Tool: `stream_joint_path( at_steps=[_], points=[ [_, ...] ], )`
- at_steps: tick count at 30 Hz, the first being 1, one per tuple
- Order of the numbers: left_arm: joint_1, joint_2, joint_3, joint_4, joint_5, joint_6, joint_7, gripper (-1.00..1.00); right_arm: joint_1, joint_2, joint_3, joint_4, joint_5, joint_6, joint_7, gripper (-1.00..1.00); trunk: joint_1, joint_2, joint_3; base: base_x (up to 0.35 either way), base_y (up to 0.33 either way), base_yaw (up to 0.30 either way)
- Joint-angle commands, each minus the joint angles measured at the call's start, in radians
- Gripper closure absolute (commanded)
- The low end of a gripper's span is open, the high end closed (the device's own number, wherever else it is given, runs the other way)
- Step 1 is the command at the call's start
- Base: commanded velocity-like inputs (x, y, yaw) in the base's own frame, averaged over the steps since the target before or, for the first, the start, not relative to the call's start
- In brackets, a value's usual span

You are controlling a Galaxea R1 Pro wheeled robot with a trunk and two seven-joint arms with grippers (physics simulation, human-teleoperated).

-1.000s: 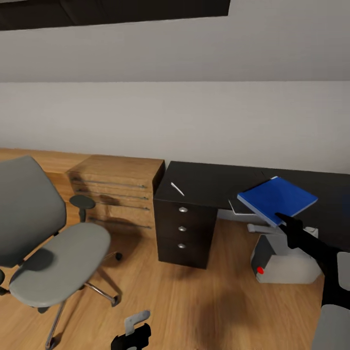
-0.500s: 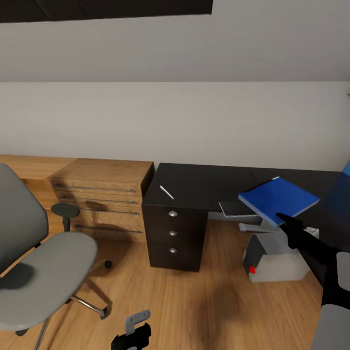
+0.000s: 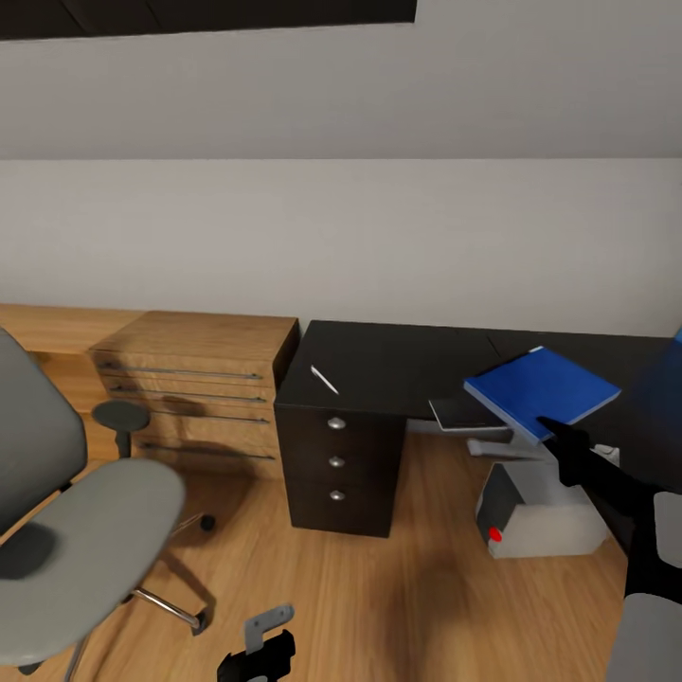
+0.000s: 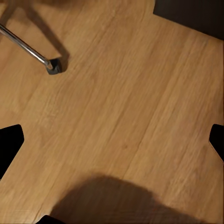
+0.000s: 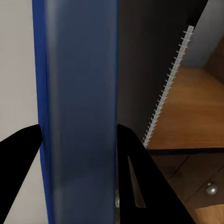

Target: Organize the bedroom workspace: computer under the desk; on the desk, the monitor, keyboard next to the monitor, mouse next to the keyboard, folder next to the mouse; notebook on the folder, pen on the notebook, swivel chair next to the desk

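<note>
While my head view shows the right claw (image 3: 552, 428) holding the folder (image 3: 541, 389) above the bench (image 3: 398, 355), my left wrist shows wide fingers (image 4: 9, 144) over floor (image 4: 126, 102).

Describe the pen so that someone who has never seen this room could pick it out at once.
Find the long black desk against the pale wall, and go to its end above the three black drawers, beside the light-wood drawer unit. The pen lies there alone on the dark top: a slim white stick, far thinner than the blue folder.
</note>
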Motion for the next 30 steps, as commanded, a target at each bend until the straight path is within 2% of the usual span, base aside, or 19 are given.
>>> stream_joint_path(
  at_steps=[1,8,19,26,30],
  points=[
    [-0.001,0.001,-0.004,-0.001,0.008,-0.004,0.005,-1.00,-0.001,0.000,-0.002,-0.001,-0.008,0.005,-0.007,1.00,0.000,0.000,-0.001,0.304,0.000,0.000],
    [-0.001,0.001,-0.005,0.000,0.009,-0.003,0.005,-1.00,-0.001,0.000,-0.003,0.003,-0.008,0.005,-0.007,1.00,0.000,0.000,-0.001,0.250,0.000,0.000],
    [-0.001,-0.001,-0.006,-0.001,0.011,-0.001,0.004,-1.00,-0.001,0.000,-0.003,0.005,-0.007,0.004,-0.007,1.00,0.000,0.000,-0.001,0.026,0.000,-0.009],
    [-0.001,-0.001,-0.006,-0.001,0.011,-0.001,0.005,-1.00,-0.001,0.000,-0.002,0.015,-0.005,-0.006,-0.007,1.00,0.000,0.000,-0.001,0.000,0.000,-0.229],
    [-0.001,-0.001,-0.006,-0.001,0.010,-0.001,0.005,-1.00,-0.001,-0.001,0.001,0.041,-0.004,-0.037,-0.007,1.00,0.000,0.000,-0.001,0.000,0.000,-0.282]
  ],
)
